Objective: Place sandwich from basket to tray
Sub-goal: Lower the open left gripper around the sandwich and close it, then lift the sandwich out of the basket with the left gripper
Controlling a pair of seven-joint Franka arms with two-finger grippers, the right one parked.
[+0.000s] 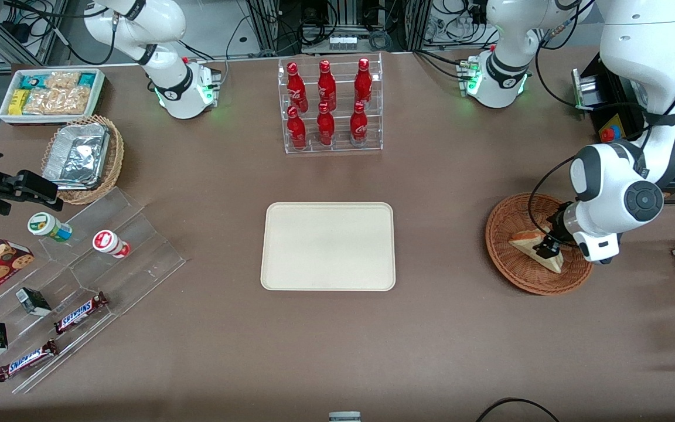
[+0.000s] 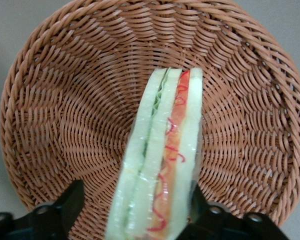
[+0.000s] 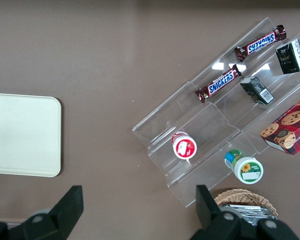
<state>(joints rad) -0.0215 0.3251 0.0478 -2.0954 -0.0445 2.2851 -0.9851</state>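
The gripper [image 1: 548,248] is sitting down in the basket [image 1: 507,223], fingers straddling the sandwich [image 2: 160,160] without visibly pinching it; the tray [image 1: 328,246] is lying bare

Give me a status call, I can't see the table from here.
Gripper down in the basket, open, fingers either side of the sandwich. Sandwich not yet lifted. Tray bare; nothing between it and the basket.

A robotics lab staged as a snack shop: cable bundles and aluminium framing [image 1: 337,23] run along the top of the front view, arm bases [image 1: 188,94] bolt onto the brown table [image 1: 431,328], and a clear rack of cola bottles [image 1: 330,105] stands at upper centre.
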